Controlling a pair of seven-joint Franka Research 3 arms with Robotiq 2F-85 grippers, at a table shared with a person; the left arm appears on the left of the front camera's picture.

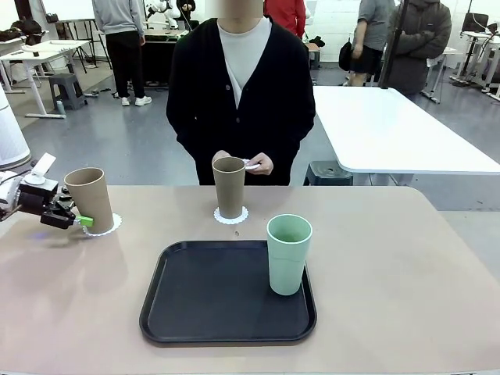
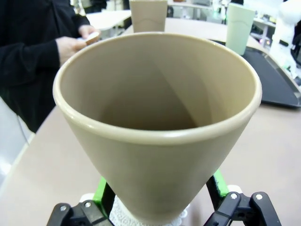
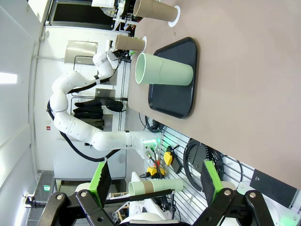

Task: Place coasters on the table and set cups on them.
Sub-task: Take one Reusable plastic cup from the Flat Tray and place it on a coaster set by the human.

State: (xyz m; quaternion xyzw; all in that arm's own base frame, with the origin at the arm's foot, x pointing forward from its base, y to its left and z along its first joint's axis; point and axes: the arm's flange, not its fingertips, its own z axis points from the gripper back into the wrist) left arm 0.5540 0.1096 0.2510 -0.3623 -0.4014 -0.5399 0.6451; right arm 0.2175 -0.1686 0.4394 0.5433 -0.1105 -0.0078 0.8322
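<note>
The fingers (image 2: 100, 189) of the left gripper (image 1: 81, 221) are spread either side of the left tan cup (image 1: 91, 199), low at its base. The cup is set on a coaster (image 1: 112, 226) at the left of the worktop (image 1: 391, 258). It could be clipped and toppled by a skewed retreat. The green cup (image 1: 289, 254) is seen on the tray (image 1: 211, 312). The right gripper (image 3: 155, 176) is spread and empty, well apart from it.
</note>
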